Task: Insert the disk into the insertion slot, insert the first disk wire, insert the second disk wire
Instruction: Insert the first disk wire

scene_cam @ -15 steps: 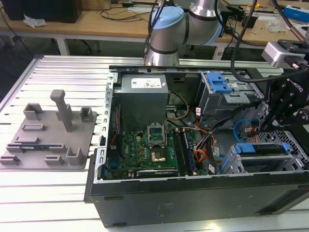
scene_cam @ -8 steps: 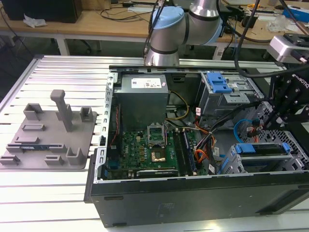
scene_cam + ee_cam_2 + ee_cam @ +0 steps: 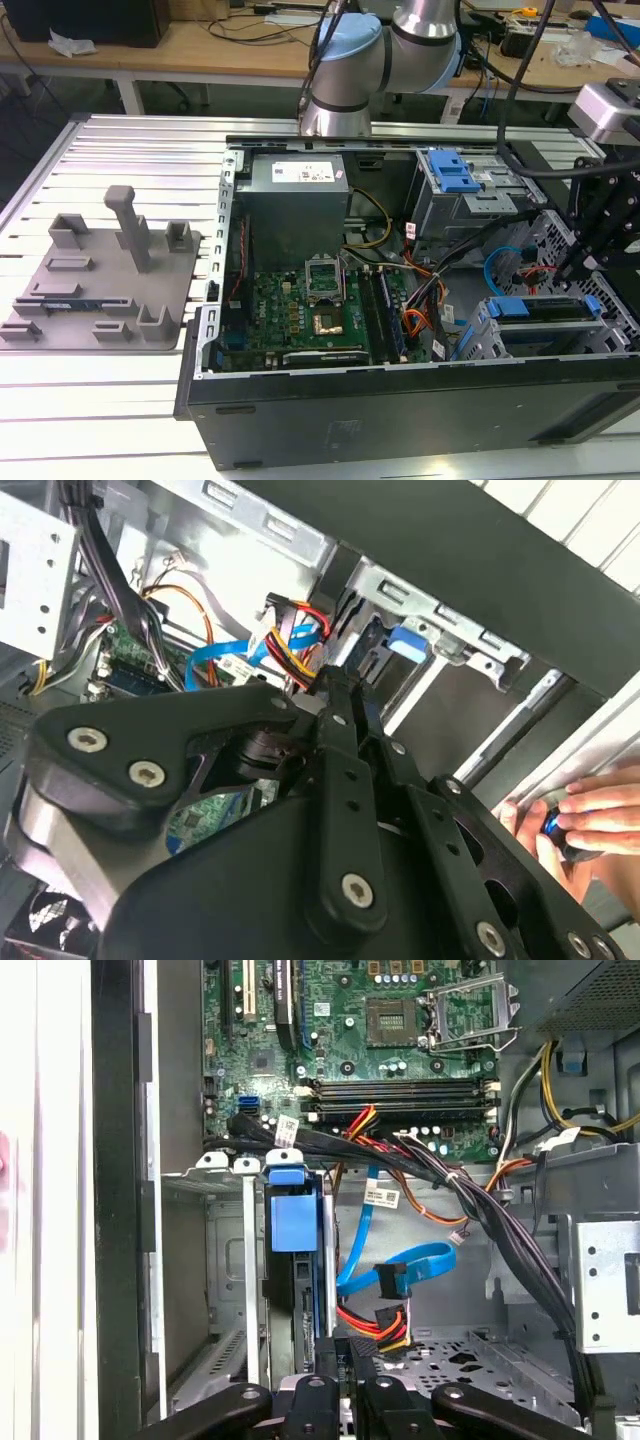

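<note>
The disk (image 3: 540,309), in its bright blue carrier, sits inside the insertion slot (image 3: 478,338), a low grey perforated cage at the case's front on the exterior view's right. In the first wrist view the disk's blue carrier (image 3: 293,1215) stands edge-on in the cage (image 3: 225,1260). Beside it hang a flat blue wire (image 3: 400,1263) and a red, yellow and black wire bundle (image 3: 372,1320). My gripper (image 3: 351,1345) has its fingers close together at that bundle's black plug. In the second wrist view my gripper (image 3: 333,685) reaches the same bundle (image 3: 290,630) beside the blue wire (image 3: 222,658).
The open computer case (image 3: 400,400) holds the motherboard (image 3: 310,310), a grey power supply (image 3: 295,200) and a taller bay with a blue latch (image 3: 455,175). A grey fixture plate (image 3: 100,270) lies at the exterior view's left. A person's hands hold a small dark device beyond the case's outer edge.
</note>
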Controlling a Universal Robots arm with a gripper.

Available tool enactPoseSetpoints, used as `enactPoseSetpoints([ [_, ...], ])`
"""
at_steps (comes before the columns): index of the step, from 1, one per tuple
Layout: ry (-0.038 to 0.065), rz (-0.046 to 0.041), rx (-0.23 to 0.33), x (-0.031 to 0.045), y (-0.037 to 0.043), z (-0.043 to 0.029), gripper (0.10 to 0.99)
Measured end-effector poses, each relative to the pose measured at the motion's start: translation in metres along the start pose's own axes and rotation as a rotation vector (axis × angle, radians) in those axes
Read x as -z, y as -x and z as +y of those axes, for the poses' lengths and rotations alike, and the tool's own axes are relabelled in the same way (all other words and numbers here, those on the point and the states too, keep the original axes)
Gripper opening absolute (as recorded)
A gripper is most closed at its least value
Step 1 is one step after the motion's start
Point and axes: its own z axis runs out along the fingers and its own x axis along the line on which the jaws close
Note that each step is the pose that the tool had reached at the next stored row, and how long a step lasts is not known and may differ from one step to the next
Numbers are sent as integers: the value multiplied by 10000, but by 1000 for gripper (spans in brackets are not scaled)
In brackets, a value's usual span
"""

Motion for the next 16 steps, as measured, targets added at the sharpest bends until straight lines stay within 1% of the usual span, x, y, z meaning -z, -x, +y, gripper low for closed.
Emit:
enactPoseSetpoints([
  [2, 2, 2, -40, 1, 1, -23, 165],
  [5, 3, 23, -196, 2, 0, -23, 165],
  [10, -7, 106, -615, 1, 0, -23, 165],
  [11, -73, 111, -619, 1, 1, 4, 165],
  [12, -117, 110, -576, -1, 0, 14, 165],
  [14, -245, 120, -222, -2, -1, 17, 165],
  [16, -295, 122, -166, -3, -6, 30, 165],
])
